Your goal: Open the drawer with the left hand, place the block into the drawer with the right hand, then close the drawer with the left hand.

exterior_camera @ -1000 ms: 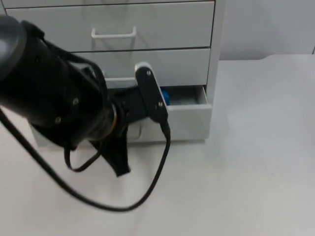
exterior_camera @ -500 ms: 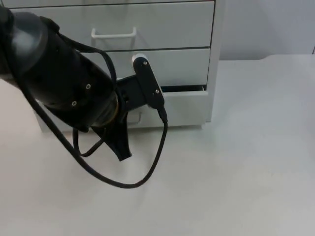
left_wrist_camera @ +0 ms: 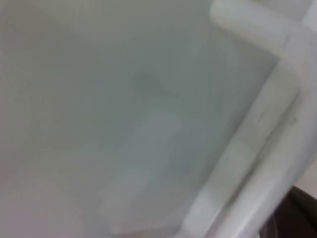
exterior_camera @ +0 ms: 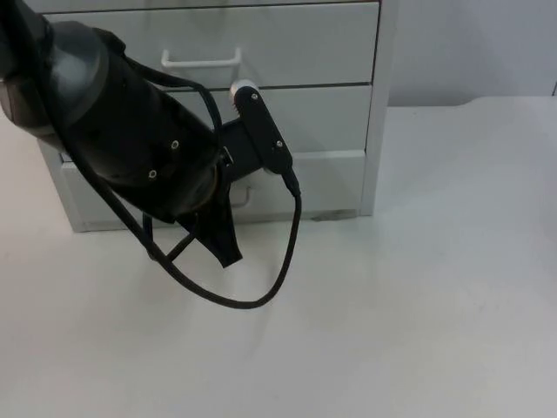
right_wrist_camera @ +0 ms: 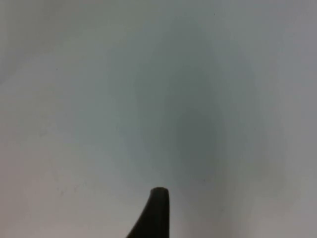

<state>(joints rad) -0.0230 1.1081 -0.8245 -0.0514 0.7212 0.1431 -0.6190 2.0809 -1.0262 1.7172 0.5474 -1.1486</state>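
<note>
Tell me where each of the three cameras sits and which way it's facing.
Top view: fixed above, looking down and forward at the drawer cabinet on the white table; left arm shows.
Left wrist view: on the left arm, close against the cabinet's white front, which the top view shares.
Right wrist view: on the right arm, facing bare table; one fingertip.

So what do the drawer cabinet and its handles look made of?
Drawer cabinet: looks like light grey painted board or plastic, matte, with flat even fronts and no grain; cannot tell which. Handle: white, thin and smooth, probably plastic or coated metal. The left tool is at the bottom drawer.
</note>
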